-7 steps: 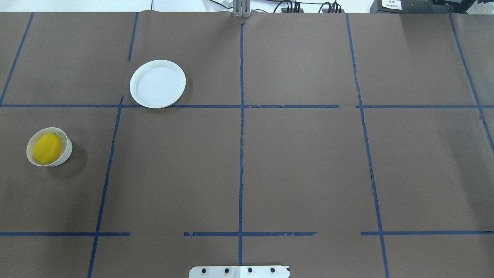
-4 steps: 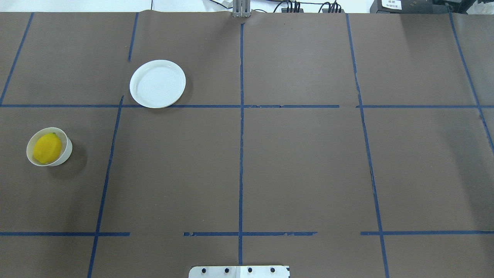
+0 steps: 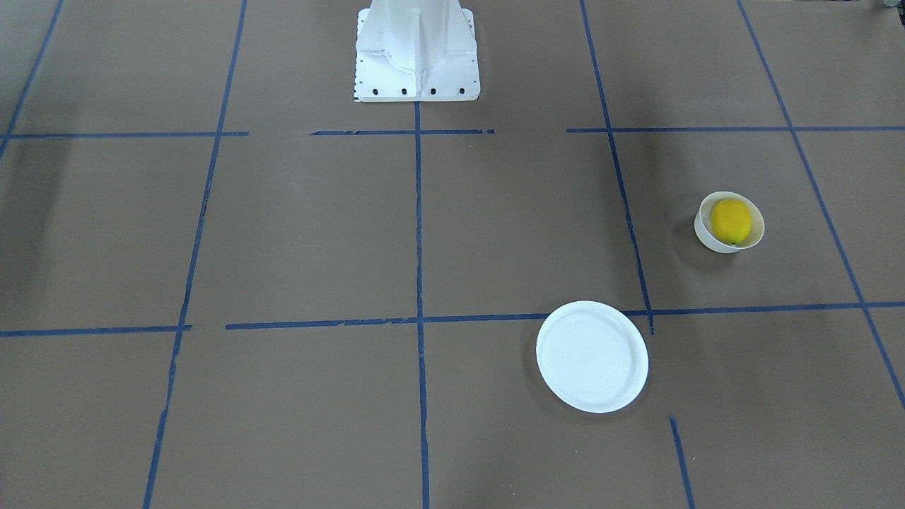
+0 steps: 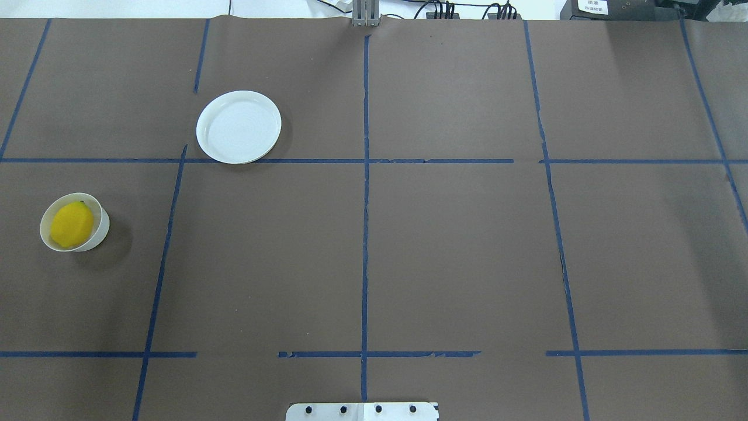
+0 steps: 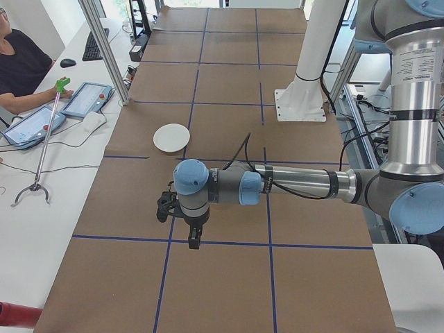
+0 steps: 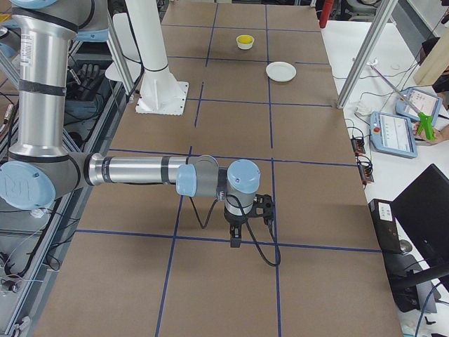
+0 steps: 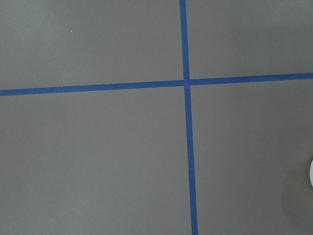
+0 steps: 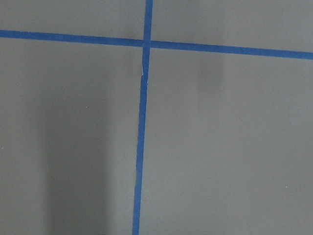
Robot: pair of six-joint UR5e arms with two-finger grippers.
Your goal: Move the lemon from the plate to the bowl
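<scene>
The yellow lemon (image 4: 72,224) lies inside the small off-white bowl (image 4: 100,231) on the table's left side. It also shows in the front-facing view (image 3: 731,220), in the bowl (image 3: 710,240). The flat white plate (image 4: 238,126) is empty and sits farther out, apart from the bowl; it also shows in the front view (image 3: 592,355). Neither gripper shows in the overhead or front views. The left gripper (image 5: 194,239) and the right gripper (image 6: 235,239) show only in the side views, hanging downward over the table, and I cannot tell whether they are open or shut.
Blue tape lines grid the brown table cover. The robot's white base (image 3: 417,49) stands at the table's near-robot edge. An operator (image 5: 21,62) sits at a side desk with tablets (image 5: 87,99) and a grabber stick.
</scene>
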